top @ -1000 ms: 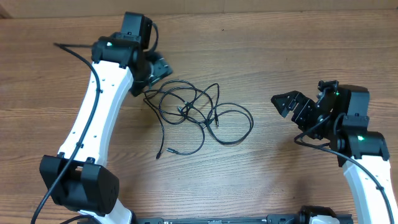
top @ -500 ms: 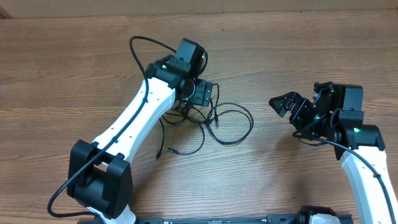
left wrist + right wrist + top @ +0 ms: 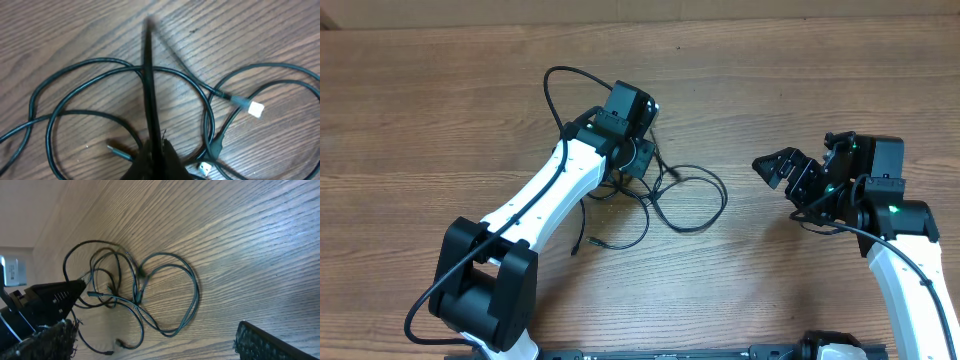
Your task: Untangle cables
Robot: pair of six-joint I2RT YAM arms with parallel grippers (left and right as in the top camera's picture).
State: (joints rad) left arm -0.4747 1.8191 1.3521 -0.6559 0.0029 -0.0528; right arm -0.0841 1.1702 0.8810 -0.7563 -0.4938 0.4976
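The cables (image 3: 691, 204) lie as a loose tangle of thin black loops at the table's middle. My left gripper (image 3: 638, 158) sits on the tangle's upper left part, shut on one strand. In the left wrist view that strand (image 3: 149, 85) runs straight up from the closed jaws (image 3: 155, 161), over other loops (image 3: 90, 67). White-tipped plugs (image 3: 256, 108) lie to the right. My right gripper (image 3: 782, 168) hovers open to the right of the tangle, apart from it. Its view shows the loops (image 3: 170, 294) beyond its spread fingers (image 3: 267, 342).
The bare wooden table (image 3: 440, 100) surrounds the tangle. A loose plug end (image 3: 576, 248) trails toward the front left. The left arm's own thick black cable (image 3: 552, 85) arches above its wrist.
My left arm swung right from the tangle's far left edge onto the cables, and its jaws went from open to shut on a strand. The right arm barely shifted.
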